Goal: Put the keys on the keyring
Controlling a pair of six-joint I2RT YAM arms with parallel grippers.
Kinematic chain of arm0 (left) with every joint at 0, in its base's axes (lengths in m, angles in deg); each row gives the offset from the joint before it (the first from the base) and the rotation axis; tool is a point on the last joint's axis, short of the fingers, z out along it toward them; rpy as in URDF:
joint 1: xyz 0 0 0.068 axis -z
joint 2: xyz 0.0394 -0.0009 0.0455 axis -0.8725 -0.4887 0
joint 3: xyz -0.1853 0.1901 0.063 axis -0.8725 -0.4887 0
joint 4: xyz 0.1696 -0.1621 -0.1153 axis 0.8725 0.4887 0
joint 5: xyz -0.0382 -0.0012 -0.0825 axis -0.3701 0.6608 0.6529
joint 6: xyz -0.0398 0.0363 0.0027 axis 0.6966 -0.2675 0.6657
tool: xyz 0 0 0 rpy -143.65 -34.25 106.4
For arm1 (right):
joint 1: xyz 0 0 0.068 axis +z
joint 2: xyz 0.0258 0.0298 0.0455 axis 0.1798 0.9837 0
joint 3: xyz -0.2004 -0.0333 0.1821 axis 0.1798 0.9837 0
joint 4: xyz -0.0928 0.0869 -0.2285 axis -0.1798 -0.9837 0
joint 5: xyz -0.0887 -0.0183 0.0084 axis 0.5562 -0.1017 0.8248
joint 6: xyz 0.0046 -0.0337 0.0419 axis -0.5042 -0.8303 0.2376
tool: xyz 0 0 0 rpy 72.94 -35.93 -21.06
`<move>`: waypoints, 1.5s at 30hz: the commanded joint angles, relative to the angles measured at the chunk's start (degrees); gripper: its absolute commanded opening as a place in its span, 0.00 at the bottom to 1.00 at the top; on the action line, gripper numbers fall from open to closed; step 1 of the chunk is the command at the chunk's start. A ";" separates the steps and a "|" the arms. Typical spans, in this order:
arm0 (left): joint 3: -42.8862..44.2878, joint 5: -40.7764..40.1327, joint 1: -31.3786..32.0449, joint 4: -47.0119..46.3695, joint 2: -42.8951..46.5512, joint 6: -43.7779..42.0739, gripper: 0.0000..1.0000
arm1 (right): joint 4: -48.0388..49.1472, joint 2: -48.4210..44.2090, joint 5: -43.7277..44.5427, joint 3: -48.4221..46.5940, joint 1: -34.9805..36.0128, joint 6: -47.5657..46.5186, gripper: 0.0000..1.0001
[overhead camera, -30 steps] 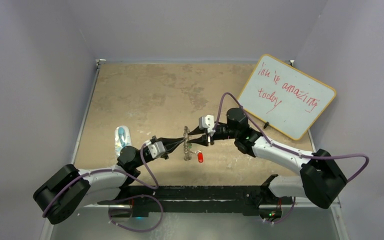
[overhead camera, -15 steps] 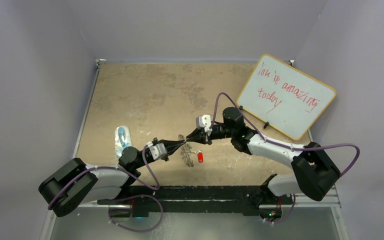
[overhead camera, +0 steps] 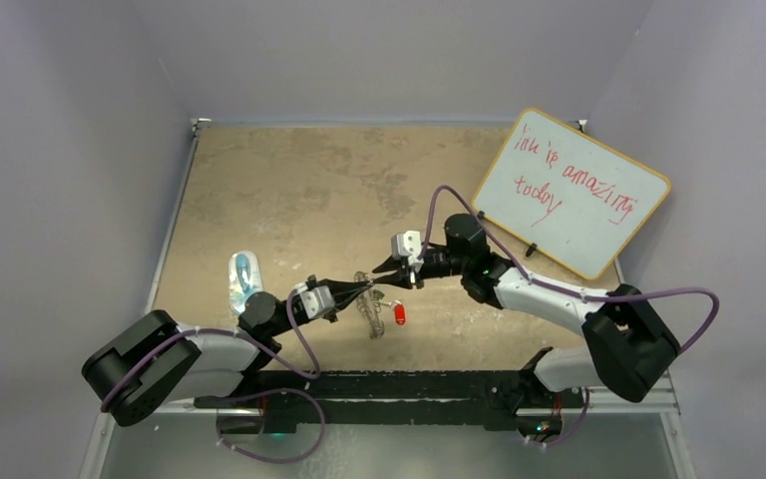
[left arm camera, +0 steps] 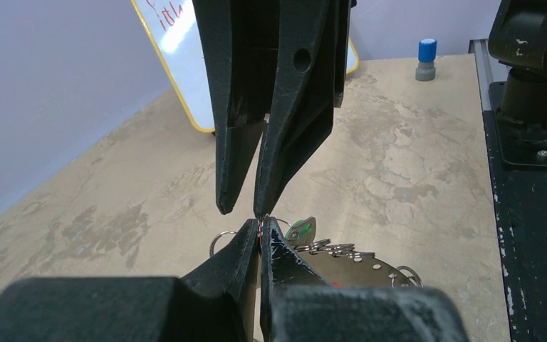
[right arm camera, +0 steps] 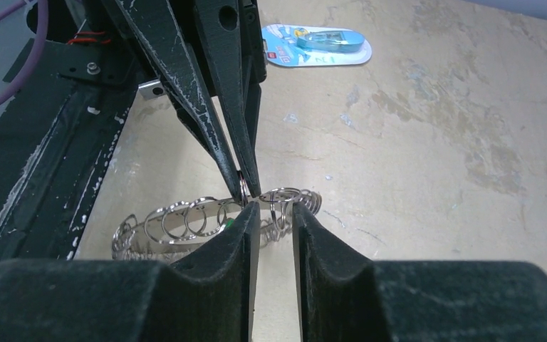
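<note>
The keyring (overhead camera: 369, 311) is a silvery band fringed with small loops, held tilted just above the table at mid-front. My left gripper (overhead camera: 363, 289) is shut on one small loop of it; in the right wrist view the keyring (right arm camera: 171, 222) trails left from that pinch. The green-headed key (left arm camera: 300, 231) sits against the ring just right of my left gripper (left arm camera: 260, 221). The red-headed key (overhead camera: 400, 315) lies by the ring's right side; whether it is attached is unclear. My right gripper (right arm camera: 275, 208) is open, tip to tip with the left, loops just beyond its fingers.
A whiteboard (overhead camera: 571, 190) with red writing leans at the back right. A clear bluish blister pack (overhead camera: 241, 277) lies at the left. A blue-capped marker (left arm camera: 426, 58) stands near the right arm's base. A black rail (overhead camera: 399, 387) runs along the near edge.
The keyring went from edge-on upright to tilted and lower. The right gripper shifted left, narrowed, then opened a little. The left gripper stayed shut and barely moved.
</note>
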 commanded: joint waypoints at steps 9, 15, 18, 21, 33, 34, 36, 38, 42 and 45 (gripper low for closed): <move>0.05 0.56 0.12 -5.44 -0.48 -1.25 0.00 | -5.88 -5.86 -0.84 0.07 -0.10 -4.19 0.35; 0.50 1.32 0.08 -5.79 -0.84 -1.01 0.00 | -4.11 -2.11 -2.20 -1.30 -0.10 -3.06 0.33; 0.41 1.45 0.06 -5.77 -0.67 -0.83 0.00 | -2.35 -0.13 -4.37 -1.95 -0.10 -1.92 0.27; 0.42 1.55 0.10 -5.72 -0.44 -0.72 0.00 | -1.54 0.84 -4.91 -2.29 -0.10 -1.57 0.22; 0.91 1.47 0.07 -5.01 -0.63 -1.01 0.00 | 0.17 1.65 -7.38 -3.11 -0.08 -0.24 0.22; 0.98 1.54 0.10 -4.93 -0.52 -0.90 0.00 | 0.25 1.46 -7.37 -2.98 -0.09 -0.24 0.21; 1.23 1.60 0.10 -4.45 0.04 -0.62 0.00 | 0.14 1.48 -7.44 -2.92 -0.05 -0.07 0.14; 1.62 1.89 0.06 -3.65 0.57 -0.78 0.00 | -0.49 2.32 -7.18 -3.27 -0.09 -0.24 0.00; 2.23 1.72 0.08 -2.06 1.62 -0.42 0.00 | -2.75 3.43 -5.82 -4.29 -0.04 -0.70 0.00; 3.04 0.44 0.06 0.51 2.95 0.72 0.00 | -4.57 2.77 -4.27 -4.82 -0.10 -0.52 0.00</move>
